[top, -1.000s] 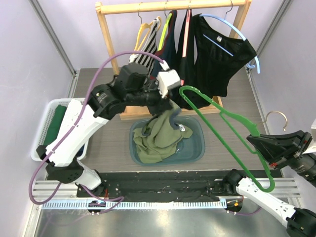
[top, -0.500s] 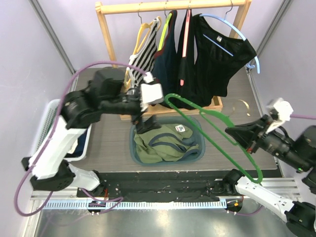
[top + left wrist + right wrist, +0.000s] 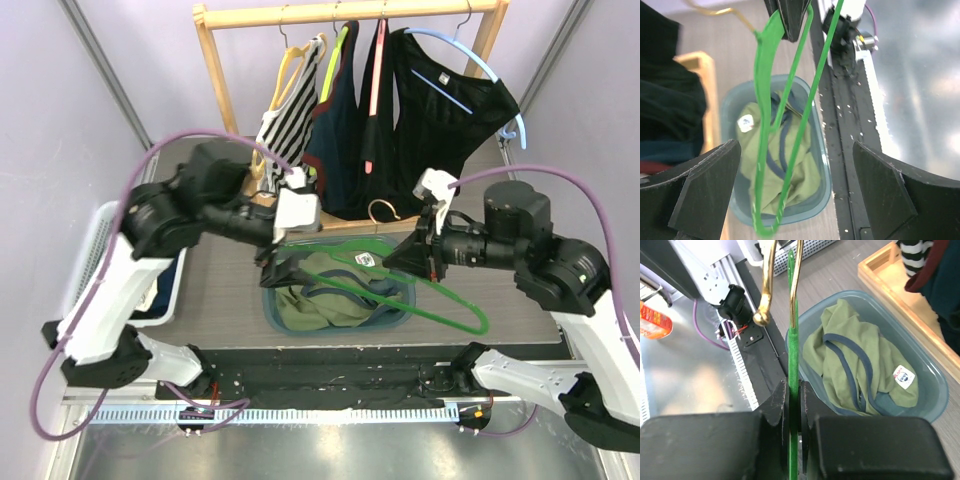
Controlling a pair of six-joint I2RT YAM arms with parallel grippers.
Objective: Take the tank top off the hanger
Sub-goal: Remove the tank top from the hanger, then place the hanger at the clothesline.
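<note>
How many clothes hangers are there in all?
5. On the wooden rail: cream hanger, yellow-green hanger, pink hanger, light blue hanger. The right gripper holds the green hanger. Clothes may hide more.

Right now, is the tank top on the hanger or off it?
Off. The tank top lies crumpled in the blue bin; the green hanger is bare, clamped in the right gripper.

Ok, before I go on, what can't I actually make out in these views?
- Label on the tank top: print too small to read, both wrist views.
- White basket: contents mostly covered by the left arm, top view.
- Green hanger: lower part cut off by the bottom edge, right wrist view; the bend of its hook is cut off by the top edge.
</note>
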